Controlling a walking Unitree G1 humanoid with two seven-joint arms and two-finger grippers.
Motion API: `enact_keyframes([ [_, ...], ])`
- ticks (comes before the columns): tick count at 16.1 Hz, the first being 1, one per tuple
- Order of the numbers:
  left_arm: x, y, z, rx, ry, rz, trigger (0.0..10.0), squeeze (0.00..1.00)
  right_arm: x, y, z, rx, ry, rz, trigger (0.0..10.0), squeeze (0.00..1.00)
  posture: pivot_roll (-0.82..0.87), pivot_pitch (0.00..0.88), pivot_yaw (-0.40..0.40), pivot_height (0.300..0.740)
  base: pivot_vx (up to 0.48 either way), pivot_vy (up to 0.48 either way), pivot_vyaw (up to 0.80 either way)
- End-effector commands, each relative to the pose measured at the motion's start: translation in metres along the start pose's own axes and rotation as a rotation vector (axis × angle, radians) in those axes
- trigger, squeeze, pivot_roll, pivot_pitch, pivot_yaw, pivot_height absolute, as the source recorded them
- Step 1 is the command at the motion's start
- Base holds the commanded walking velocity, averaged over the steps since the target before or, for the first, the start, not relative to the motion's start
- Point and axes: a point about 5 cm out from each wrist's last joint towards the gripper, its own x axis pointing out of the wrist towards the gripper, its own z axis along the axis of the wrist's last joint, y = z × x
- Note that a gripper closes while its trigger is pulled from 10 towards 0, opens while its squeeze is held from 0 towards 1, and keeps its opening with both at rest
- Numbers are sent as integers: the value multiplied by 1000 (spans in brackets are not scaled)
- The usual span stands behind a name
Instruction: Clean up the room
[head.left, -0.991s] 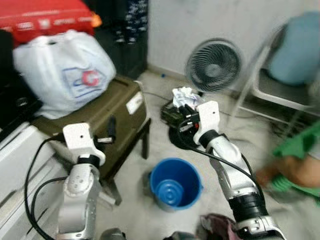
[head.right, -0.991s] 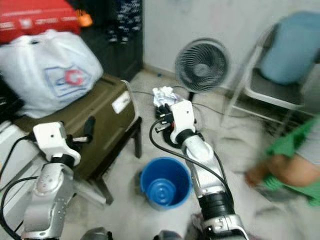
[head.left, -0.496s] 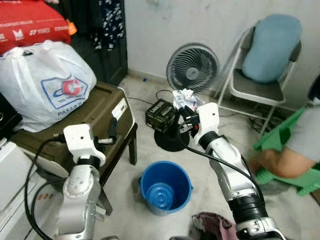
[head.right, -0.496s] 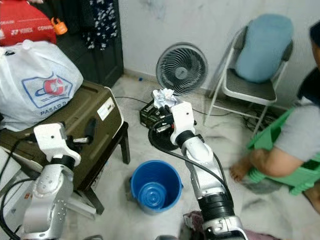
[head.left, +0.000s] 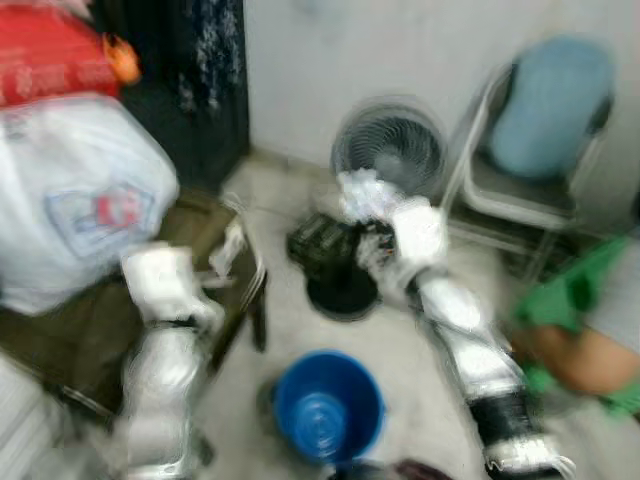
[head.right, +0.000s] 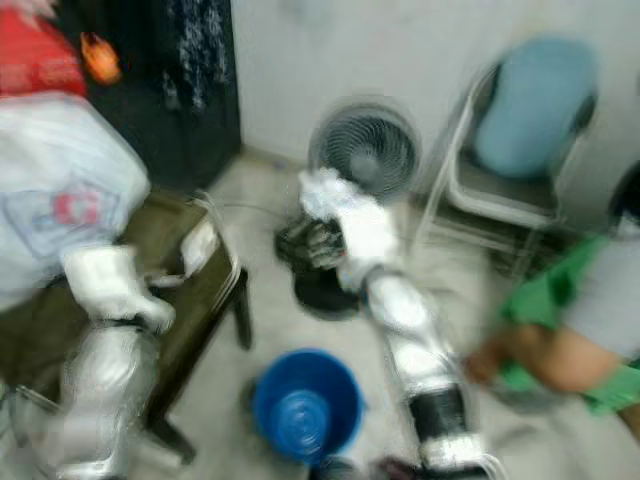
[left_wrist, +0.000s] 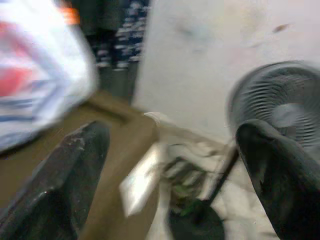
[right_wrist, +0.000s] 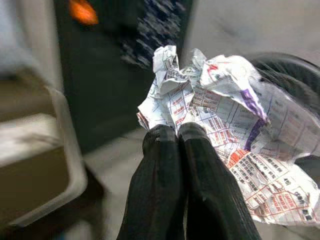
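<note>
My right gripper (right_wrist: 176, 137) is shut on a crumpled ball of printed paper (right_wrist: 220, 105), held up in front of the standing fan (head.left: 390, 150). In the blurred head views the paper ball (head.left: 362, 192) is a white lump above the right wrist, high over the floor. A blue bucket (head.left: 327, 405) stands on the floor below and nearer to me, between my two arms. My left gripper (left_wrist: 170, 165) is open, its two black fingers (left_wrist: 65, 175) spread wide with nothing between them, raised beside the olive case (head.left: 70, 330).
A white plastic bag (head.left: 80, 200) lies on the olive case at the left, red luggage (head.left: 50, 55) behind it. A black box (head.left: 320, 245) sits by the fan's base. A folding chair with a blue cushion (head.left: 550, 105) stands at the right. A person in grey (head.left: 585, 320) crouches at the right edge.
The whole picture has shifted and blurred, so the camera is moving. Both arms have moved too, the right gripper still holding the paper ball.
</note>
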Motion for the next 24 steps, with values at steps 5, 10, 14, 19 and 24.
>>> enact_keyframes([
  [5, -3, 13, 13, 92, -35, 2, 10000, 0, 14, 1, 7, -55, 17, -5, 10000, 0, -36, 0, -64, 740, 0, 0, 0],
  [10, -17, 5, 14, 217, -4, -123, 10000, 0, 21, 4, 2, -158, 77, 104, 10000, 0, -18, 0, -67, 740, 0, 0, 0],
  [14, -38, 9, 8, 242, 41, -190, 10000, 0, 16, -1, -16, -56, 192, 77, 10000, 0, -2, 0, -70, 740, 0, 0, 0],
  [19, -43, 23, 3, 233, 66, -92, 10000, 0, -5, -31, -27, 110, 233, -328, 10000, 0, -23, 0, -47, 740, 0, 0, -244],
  [24, -33, 27, 11, 224, 41, -88, 10000, 0, -12, -42, -35, 179, 301, -442, 10000, 0, -32, 0, -46, 740, 0, 0, -800],
])
